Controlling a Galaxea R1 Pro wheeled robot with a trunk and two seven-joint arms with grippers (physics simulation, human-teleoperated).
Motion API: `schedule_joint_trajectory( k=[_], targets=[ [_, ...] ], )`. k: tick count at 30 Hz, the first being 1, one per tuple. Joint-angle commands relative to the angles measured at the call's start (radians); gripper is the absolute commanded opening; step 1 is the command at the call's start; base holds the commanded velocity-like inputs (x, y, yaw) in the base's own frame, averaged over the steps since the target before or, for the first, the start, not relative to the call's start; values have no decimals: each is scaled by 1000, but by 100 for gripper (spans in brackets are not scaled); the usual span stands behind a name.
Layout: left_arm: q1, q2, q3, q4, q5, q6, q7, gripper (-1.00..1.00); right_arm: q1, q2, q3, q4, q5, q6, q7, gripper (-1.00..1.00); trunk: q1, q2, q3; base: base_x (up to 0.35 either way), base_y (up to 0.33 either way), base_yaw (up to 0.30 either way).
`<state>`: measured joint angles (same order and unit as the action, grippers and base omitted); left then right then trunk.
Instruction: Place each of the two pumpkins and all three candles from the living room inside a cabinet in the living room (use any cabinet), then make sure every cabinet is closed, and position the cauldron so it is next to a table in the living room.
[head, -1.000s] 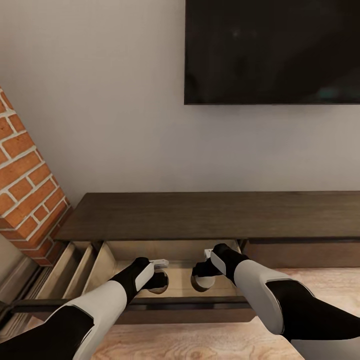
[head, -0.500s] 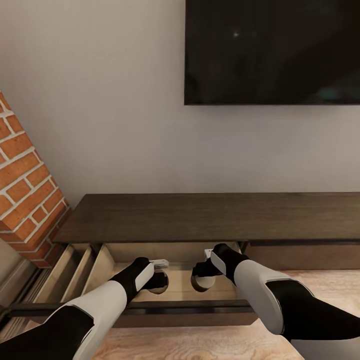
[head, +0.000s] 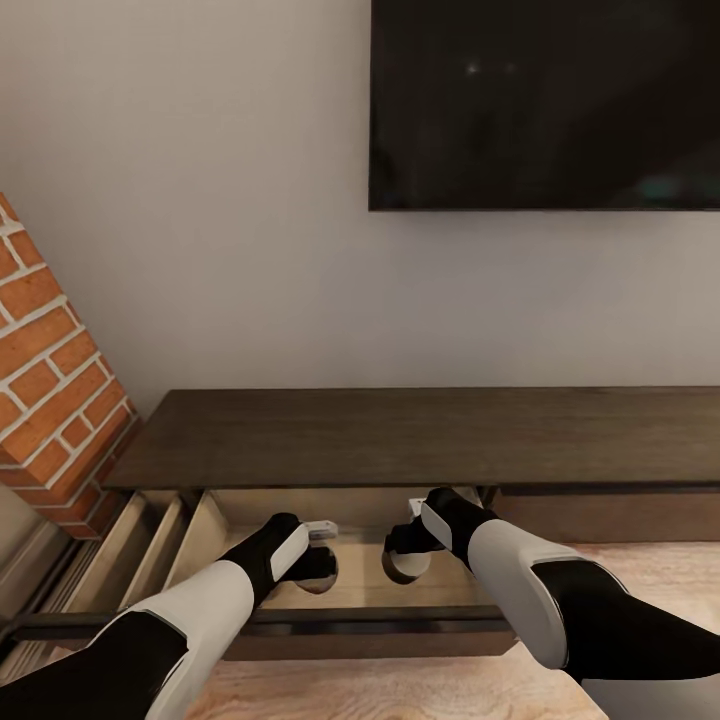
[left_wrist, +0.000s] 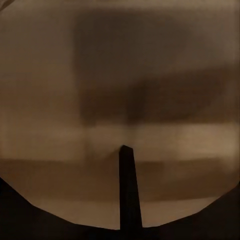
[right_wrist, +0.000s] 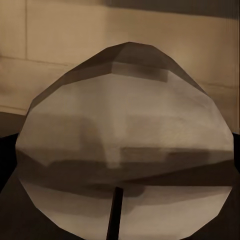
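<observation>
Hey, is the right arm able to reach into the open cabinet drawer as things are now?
Probably yes. The drawer of the cabinet is pulled out, and the right hand already sits over its open interior holding a candle; nothing blocks it.

The cabinet (head: 420, 440) runs across the lower middle of the frame, and its left compartment stands open, the pale interior (head: 360, 505) exposed beneath the dark top. Both arms already reach in there: the left gripper (head: 318, 560) and the right gripper (head: 408, 560) sit side by side, each close against a candle (head: 408, 567), with only a narrow gap between them. The front panel (head: 380, 630) lies low across the bottom of the frame, a bar under both forearms. At lower left, slanted dividers (head: 160, 545) and the brick column (head: 55, 390) close that side. To the right, the shut panel (head: 610, 510) blocks entry. Above, the cabinet top is bare, below the television (head: 545, 100).
</observation>
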<state>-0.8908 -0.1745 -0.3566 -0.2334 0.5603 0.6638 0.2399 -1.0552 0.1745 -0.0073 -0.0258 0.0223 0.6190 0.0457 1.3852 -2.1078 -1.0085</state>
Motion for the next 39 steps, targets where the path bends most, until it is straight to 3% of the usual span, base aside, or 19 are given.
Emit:
schedule_joint_trajectory(
  k=[1, 18, 39],
  targets=[
    [0, 0, -4, -1, 10, 3, 9, -100, 0, 0, 0, -2, 2, 5, 2, -100, 0, 0, -1, 259, 0, 0],
    [0, 0, -5, -6, 10, 1, 9, -100, 0, 0, 0, -2, 2, 5, 2, -100, 0, 0, -1, 65, 0, 0],
    [0, 0, -4, -4, 10, 0, 9, -100, 0, 0, 0, -2, 2, 5, 2, -100, 81, -147, -67, 0, 0, 0]
  ],
)
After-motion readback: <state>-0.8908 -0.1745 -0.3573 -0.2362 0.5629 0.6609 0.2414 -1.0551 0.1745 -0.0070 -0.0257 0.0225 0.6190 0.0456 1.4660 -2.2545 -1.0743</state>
